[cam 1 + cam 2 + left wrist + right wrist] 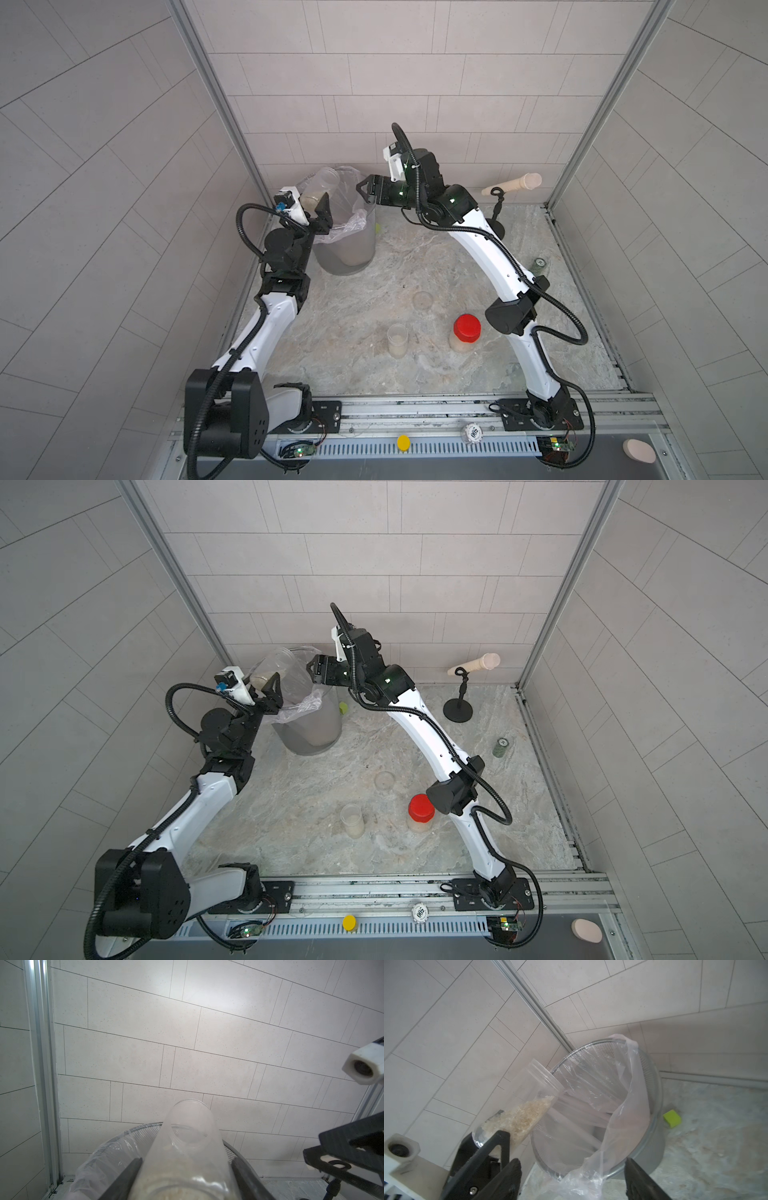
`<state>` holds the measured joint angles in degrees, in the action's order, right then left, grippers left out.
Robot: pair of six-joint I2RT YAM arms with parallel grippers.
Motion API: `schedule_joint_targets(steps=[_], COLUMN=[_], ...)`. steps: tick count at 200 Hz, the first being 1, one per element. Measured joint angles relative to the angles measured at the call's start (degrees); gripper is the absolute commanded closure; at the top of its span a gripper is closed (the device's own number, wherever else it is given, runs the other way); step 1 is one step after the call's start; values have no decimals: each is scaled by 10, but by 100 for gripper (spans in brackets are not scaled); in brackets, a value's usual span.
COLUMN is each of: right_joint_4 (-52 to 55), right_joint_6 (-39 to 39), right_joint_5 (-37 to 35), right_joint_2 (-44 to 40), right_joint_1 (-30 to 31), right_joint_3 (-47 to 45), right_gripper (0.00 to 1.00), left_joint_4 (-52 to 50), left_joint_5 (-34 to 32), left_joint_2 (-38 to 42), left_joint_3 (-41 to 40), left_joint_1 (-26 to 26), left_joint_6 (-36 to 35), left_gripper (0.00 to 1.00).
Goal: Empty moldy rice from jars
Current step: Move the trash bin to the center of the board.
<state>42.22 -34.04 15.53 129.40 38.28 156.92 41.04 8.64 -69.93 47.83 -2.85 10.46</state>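
the left gripper [483,1140] has its fingers clamped on the lower part of an open jar [533,1088], close to its base. this jar has no lid on it and it is tilted, with the mouth turned toward the bin [652,1147] and standing just at the rim. if the mouth touches the plastic bag [623,1084] that lines the bin, i cannot tell. the rice [521,1120] lies inside the held jar, along its low side from the base nearly up to the mouth.

the right gripper [365,192] is near the opposite side of the bin rim. its fingers stand wide apart and there is nothing between them.

on the table [415,257], well apart from the bin, a second jar [397,343] stands upright with rice in it. beside it, toward the right arm, a red-lid jar [465,334] also stands upright with rice in the bottom. a clear lid [423,300] lies flat on the table a little behind these two. a small green block [671,1118] lies on the table just beside the bin.
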Motion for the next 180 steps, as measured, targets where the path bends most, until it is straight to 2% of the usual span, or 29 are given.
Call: schedule_joint_targets(steps=[22,53,106,147,180], right_joint_4=[5,23,65,89,94], right_joint_6=[107,254,433,542,623], right_joint_5=[14,69,145,150,109], right_joint_2=[2,7,14,38,56], right_joint_1=[-2,-4,2,13,31], right_joint_3=[-2,-3,-3,-3,-3], right_gripper=[20,19,20,20,19], left_joint_4=[-20,-49,-89,-126,-141], left_joint_5=[3,4,6,10,14], left_joint_2=[1,4,5,6,6], left_joint_3=[6,14,37,46,55], left_joint_1=[0,0,2,4,5], left_joint_6=[-4,-15,-30,-37,-40], left_gripper=[74,74,73,74,73])
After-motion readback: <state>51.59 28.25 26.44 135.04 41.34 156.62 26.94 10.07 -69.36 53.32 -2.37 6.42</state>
